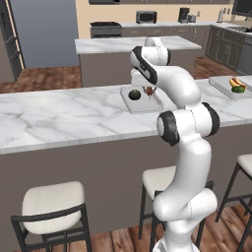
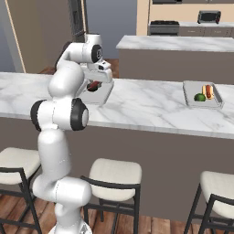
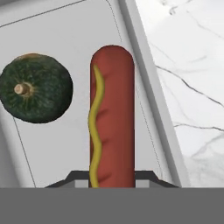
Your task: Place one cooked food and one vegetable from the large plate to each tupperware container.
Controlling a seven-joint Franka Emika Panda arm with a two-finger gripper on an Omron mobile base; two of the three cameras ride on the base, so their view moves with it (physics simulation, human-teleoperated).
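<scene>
I am holding a hot dog [image 3: 111, 118] over the nearer tupperware container [image 1: 142, 104], the tray lying on the table [image 1: 59, 118] right in front of the arm. The sausage, with its yellow mustard line, is running straight out from between the gripper [image 3: 112, 177] tips, and the jaws are drawn close together and clamped on its near end. I judge it is hanging just above the tray floor rather than resting on it, though I cannot tell that for certain.

Inside this same tray, just beside the hot dog, a dark green squash [image 3: 36, 87] is sitting stem-up, so the vegetable for this container looks already in place and the cooked food is the piece I am bringing in. I am keeping the hot dog at a slant to the tray's raised rim and near it, apart from the squash, so it should land flat without knocking the squash.

Well apart from this tray, along the table, the second tupperware container [image 2: 202, 96] is carrying its own hot dog [image 2: 209, 91] and a green vegetable [image 2: 199, 97], so that one seems filled.
</scene>
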